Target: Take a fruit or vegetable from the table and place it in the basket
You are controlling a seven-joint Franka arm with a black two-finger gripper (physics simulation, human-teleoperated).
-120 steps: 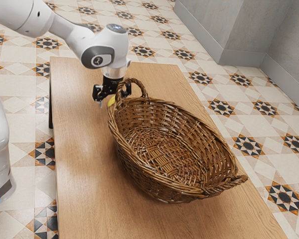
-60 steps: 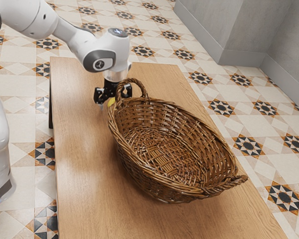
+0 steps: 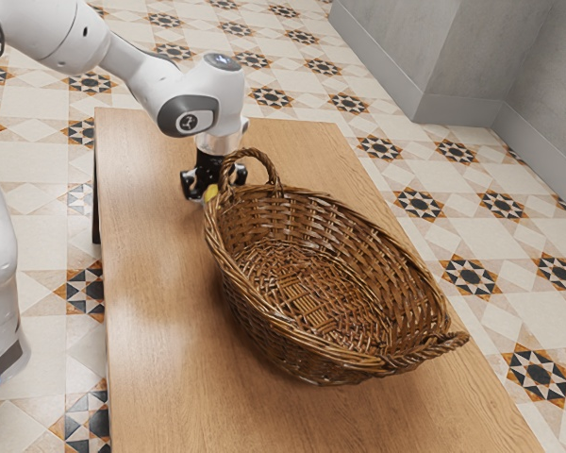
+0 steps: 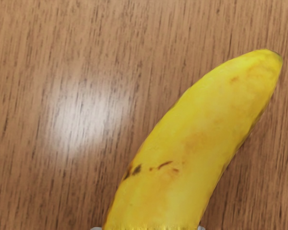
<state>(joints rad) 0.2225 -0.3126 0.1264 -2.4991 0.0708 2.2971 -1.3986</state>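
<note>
Since it has to bear both the fruit and its destination, the table (image 3: 151,302) spreads out under and around the basket, with a bare stretch of wood running along the basket's near-arm side. From the exterior view's upper left the arm (image 3: 146,80) reaches over that wood and bends down just beside the basket, presumably so the hand can work from straight above. The basket (image 3: 382,260) stands upright, its mouth open and nothing inside, which suits a drop from overhead. Beside its raised near handle (image 3: 255,157) hangs the gripper (image 3: 212,193), pointing down, its two fingers drawn in on opposite sides of the banana and pinching it across its width, likely because the narrow way fits between them and resists rolling. The banana (image 4: 182,148) is outside the basket, close by that handle end; whether it rests on the wood or is just clear of it, I cannot tell. One curved end juts well past the grip, so it may swing or tip once raised. The grasp looks made and the carrying undone; next calls for a straight lift, high enough that neither fruit nor fingers snag the handle, then a move over the basket's open middle.
</note>
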